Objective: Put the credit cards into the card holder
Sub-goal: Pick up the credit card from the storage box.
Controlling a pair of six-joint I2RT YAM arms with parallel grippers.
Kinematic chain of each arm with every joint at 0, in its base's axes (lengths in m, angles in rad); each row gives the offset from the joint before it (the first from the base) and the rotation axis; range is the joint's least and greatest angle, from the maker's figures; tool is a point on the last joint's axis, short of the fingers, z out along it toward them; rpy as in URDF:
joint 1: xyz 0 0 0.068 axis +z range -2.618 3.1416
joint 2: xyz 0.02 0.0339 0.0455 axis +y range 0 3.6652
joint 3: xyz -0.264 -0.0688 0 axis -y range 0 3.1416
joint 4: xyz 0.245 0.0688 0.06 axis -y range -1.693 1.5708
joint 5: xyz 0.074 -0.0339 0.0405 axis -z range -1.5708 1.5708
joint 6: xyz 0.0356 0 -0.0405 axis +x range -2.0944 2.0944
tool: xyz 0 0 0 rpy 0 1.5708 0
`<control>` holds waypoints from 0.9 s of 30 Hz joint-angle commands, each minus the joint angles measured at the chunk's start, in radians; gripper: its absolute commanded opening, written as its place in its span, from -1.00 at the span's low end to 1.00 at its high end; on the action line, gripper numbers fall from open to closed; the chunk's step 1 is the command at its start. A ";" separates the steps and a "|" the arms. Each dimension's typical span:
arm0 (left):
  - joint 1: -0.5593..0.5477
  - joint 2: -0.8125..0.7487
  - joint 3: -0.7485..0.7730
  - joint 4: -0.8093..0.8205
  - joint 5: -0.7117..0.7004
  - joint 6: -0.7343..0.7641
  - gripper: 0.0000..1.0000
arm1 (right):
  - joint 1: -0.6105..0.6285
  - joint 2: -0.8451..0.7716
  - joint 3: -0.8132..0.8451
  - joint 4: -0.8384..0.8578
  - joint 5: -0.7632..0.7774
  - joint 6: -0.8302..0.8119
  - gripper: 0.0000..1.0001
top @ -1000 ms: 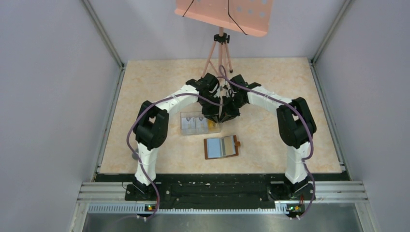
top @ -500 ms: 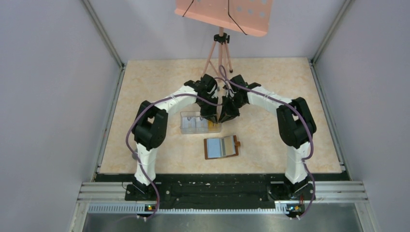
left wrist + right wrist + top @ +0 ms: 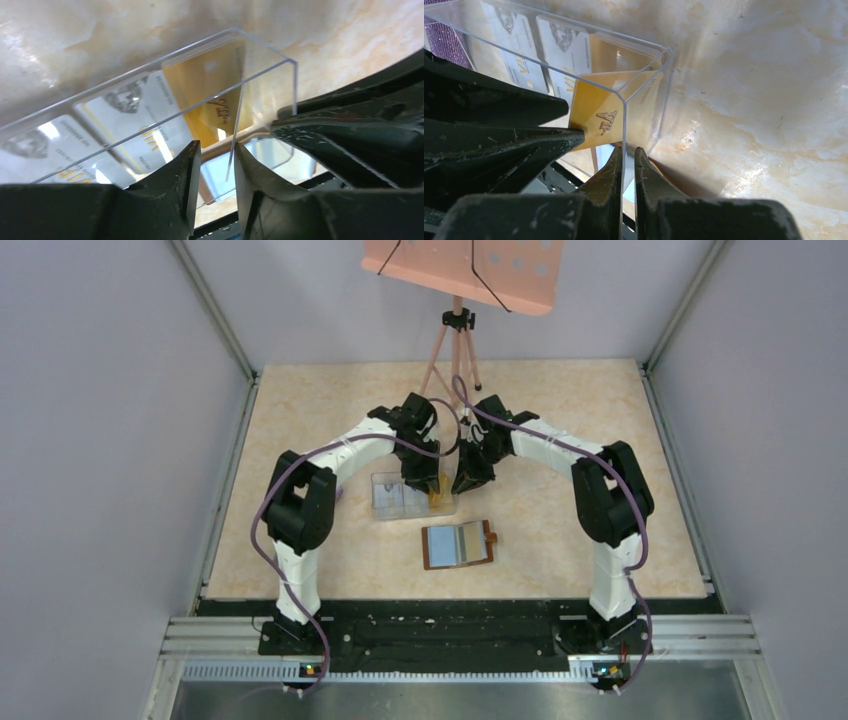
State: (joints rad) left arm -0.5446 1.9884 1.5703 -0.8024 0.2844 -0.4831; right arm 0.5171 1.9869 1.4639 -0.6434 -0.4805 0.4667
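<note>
Two grippers at one end of the clear box (image 3: 395, 495); card holder (image 3: 458, 545) open nearby

All the credit cards (image 3: 145, 115) in view sit inside the clear box on the table (image 3: 560, 410); whitish ones fill two compartments, and the orange card (image 3: 210, 95) is in the end compartment on the robot's right. The right wrist view shows the orange card tilted, its lower edge close to the left fingertips; whether they touch it I cannot tell.

The left gripper (image 3: 215, 155) hangs over that end compartment; its jaws stand a little apart, with the thin edge of the tilted orange card running up between them and not visibly pinched. The right gripper (image 3: 626, 152) is just beside it at the box's end; its jaws are closed tight on the upright corner edge of the clear wall.

The card holder, a brown wallet, lies unfolded and flat on the table, nearer the arm bases than the box and apart from it; its snap tab points to the right, and neither gripper touches it.

At the far edge stands a tripod (image 3: 455, 345) under a pink board (image 3: 460, 265).
</note>
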 commanded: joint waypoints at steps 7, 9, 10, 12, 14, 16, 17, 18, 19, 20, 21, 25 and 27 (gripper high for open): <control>0.004 -0.068 0.005 -0.088 -0.179 0.073 -0.17 | 0.017 -0.025 -0.005 0.024 -0.046 -0.001 -1.00; 0.003 -0.057 0.014 -0.089 -0.167 0.077 -0.17 | 0.017 -0.026 -0.005 0.024 -0.043 -0.001 -1.00; 0.004 -0.052 0.019 -0.087 -0.160 0.078 -0.16 | 0.017 -0.025 -0.004 0.024 -0.041 -0.002 -1.00; 0.004 -0.041 0.023 -0.081 -0.146 0.077 -0.16 | 0.017 -0.026 -0.005 0.024 -0.044 -0.001 -1.00; 0.005 -0.035 0.021 -0.063 -0.119 0.070 -0.15 | 0.017 -0.025 -0.004 0.020 -0.042 -0.002 -1.00; 0.007 -0.031 0.015 -0.036 -0.079 0.058 -0.14 | 0.017 -0.025 -0.001 0.017 -0.041 -0.004 -1.00; 0.010 -0.028 0.010 -0.019 -0.057 0.054 -0.14 | 0.017 -0.026 0.000 0.015 -0.041 -0.005 -1.00; 0.012 -0.024 0.005 -0.005 -0.032 0.049 -0.15 | 0.017 -0.026 0.001 0.014 -0.041 -0.005 -1.00; 0.015 -0.017 0.001 0.010 -0.008 0.044 -0.20 | 0.017 -0.026 0.001 0.013 -0.041 -0.006 -1.00; 0.016 -0.008 -0.002 0.022 0.018 0.042 -0.25 | 0.017 -0.025 0.001 0.013 -0.042 -0.007 -1.00; 0.018 0.001 -0.004 0.029 0.036 0.040 -0.36 | 0.017 -0.024 0.001 0.013 -0.043 -0.005 -1.00; 0.020 0.006 -0.032 0.046 0.065 0.030 -1.00 | 0.017 -0.024 0.004 0.008 -0.043 -0.008 -1.00; 0.023 -0.023 -0.073 0.068 0.059 0.017 -1.00 | 0.018 -0.024 0.006 0.007 -0.043 -0.010 -1.00</control>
State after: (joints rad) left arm -0.5304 1.9903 1.5536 -0.7849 0.3019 -0.4458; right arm 0.5171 1.9869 1.4605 -0.6373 -0.4847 0.4656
